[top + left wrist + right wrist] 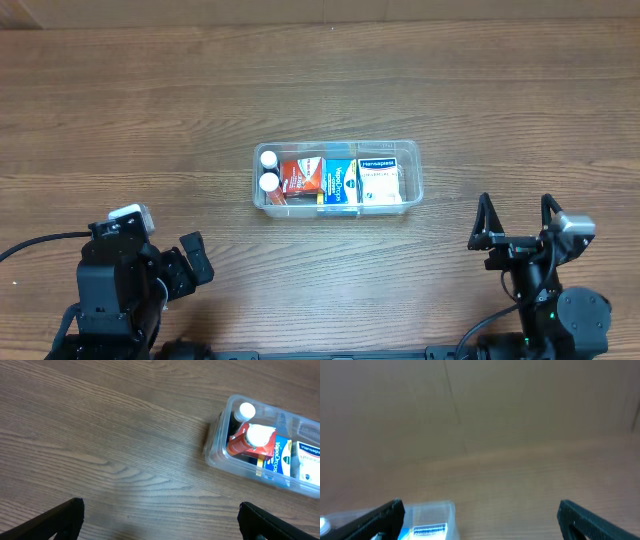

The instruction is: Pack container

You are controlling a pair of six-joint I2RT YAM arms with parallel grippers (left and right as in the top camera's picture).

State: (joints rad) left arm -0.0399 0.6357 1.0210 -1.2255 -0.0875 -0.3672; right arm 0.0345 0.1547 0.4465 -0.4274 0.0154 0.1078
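The clear plastic container (412, 172) sits at the table's middle. It holds two white-capped bottles (268, 158), a red box (303, 177), a blue box (341, 183) and a white box (380, 180). It also shows in the left wrist view (216, 447) and at the bottom left of the right wrist view (436, 509). My left gripper (185, 262) is open and empty at the front left, well away from the container. My right gripper (516, 220) is open and empty at the front right. Both sets of fingers are spread wide in the left wrist view (160, 520) and the right wrist view (480, 519).
Bare wooden table (150, 120) surrounds the container on all sides. The arm bases stand at the front corners.
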